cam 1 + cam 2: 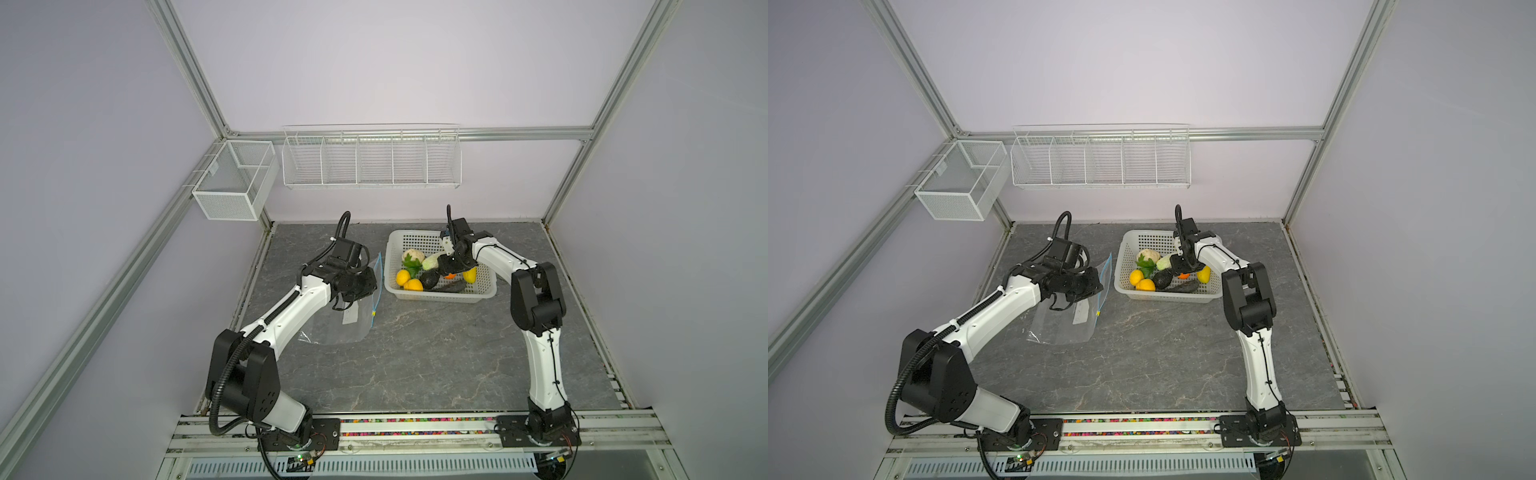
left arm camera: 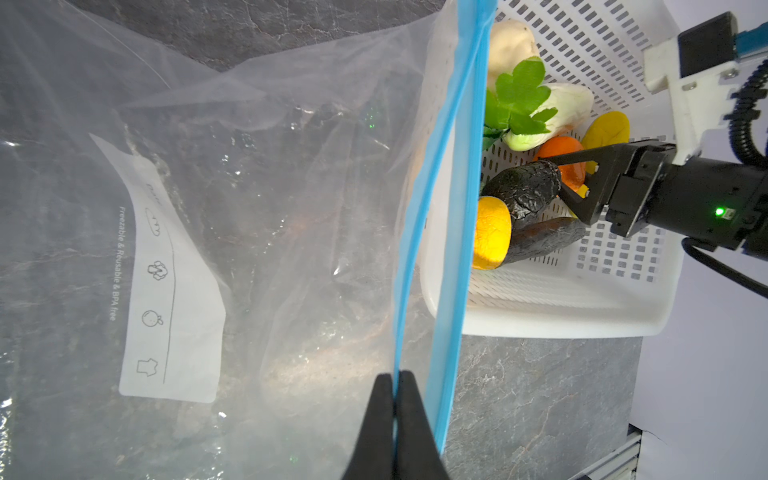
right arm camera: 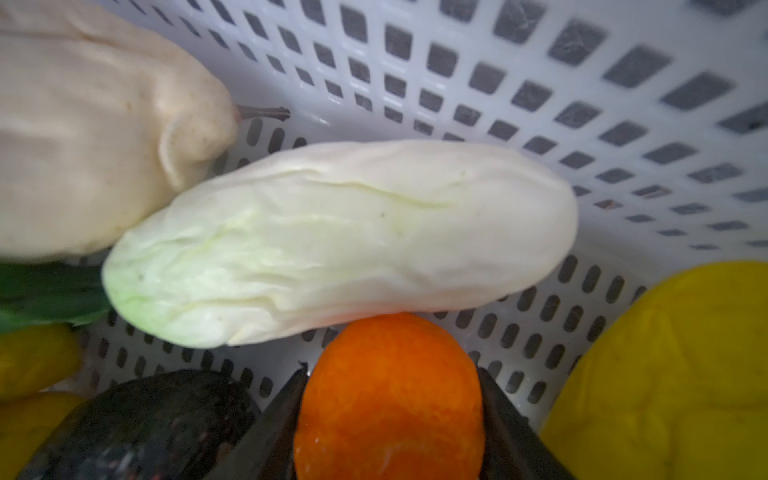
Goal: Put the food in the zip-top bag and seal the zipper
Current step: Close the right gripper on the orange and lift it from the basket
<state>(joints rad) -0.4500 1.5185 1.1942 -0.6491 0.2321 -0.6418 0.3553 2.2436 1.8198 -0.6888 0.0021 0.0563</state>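
Note:
The clear zip-top bag (image 1: pixel 353 320) (image 2: pixel 249 208) lies left of the white basket (image 1: pixel 440 296). Its blue zipper (image 2: pixel 457 208) edge is raised towards the basket, with the yellow slider (image 1: pixel 374 312) at the near end. My left gripper (image 2: pixel 395 376) is shut on one lip of the bag's mouth. The food sits in the basket: a pale fruit with a stem (image 3: pixel 83 124), cabbage (image 3: pixel 340 245), greens (image 2: pixel 519 99), avocado (image 2: pixel 523 191), two lemons (image 1: pixel 407 280) and a yellow pepper (image 3: pixel 665 374). My right gripper (image 3: pixel 390 374) reaches into the basket, and its fingers press both sides of the orange (image 3: pixel 390 407).
A dark elongated vegetable (image 1: pixel 451 286) lies at the basket's near wall. A wire rack (image 1: pixel 372 160) hangs on the back wall and a mesh box (image 1: pixel 235 178) on the left wall. Aluminium posts stand at the table's corners, and grey tabletop (image 1: pixel 436 357) stretches in front of the bag and basket.

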